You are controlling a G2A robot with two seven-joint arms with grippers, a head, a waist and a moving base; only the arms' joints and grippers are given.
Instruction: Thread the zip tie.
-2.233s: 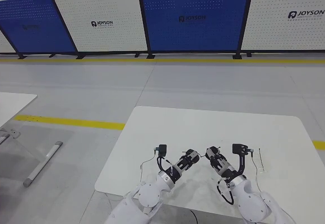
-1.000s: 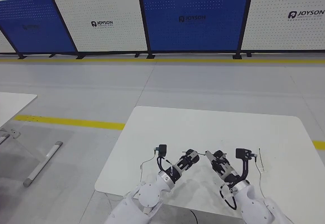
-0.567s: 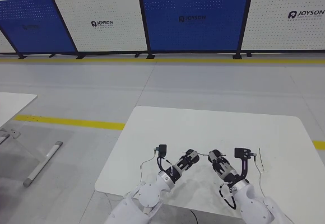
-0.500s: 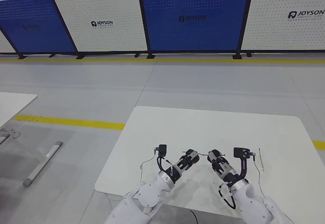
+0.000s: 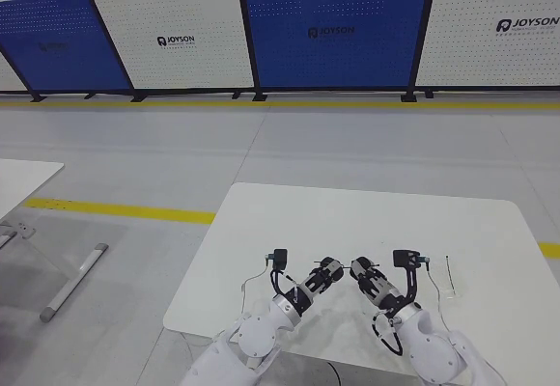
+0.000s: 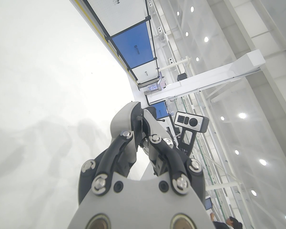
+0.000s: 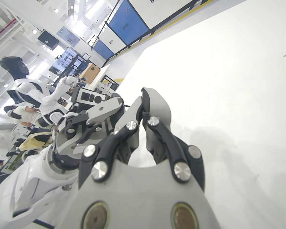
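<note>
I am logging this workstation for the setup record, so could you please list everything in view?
table: one, white, beneath both arms.
zip tie: one thin pale strip, apparently, lying on the table beside the right arm.
second table: one, white, far left.
partition panels: several, blue and white, along the back.
floor lines: two, yellow, across the grey floor.
left gripper: one, grey and black, shut, over the table's near side.
right gripper: one, grey and black, shut, facing the left gripper.

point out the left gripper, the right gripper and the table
left gripper (image 6: pixel 141 108), left wrist view, between its fingertips
right gripper (image 7: pixel 142 96), right wrist view, between its fingertips
table (image 5: pixel 377 214), top view, bare white top
</note>
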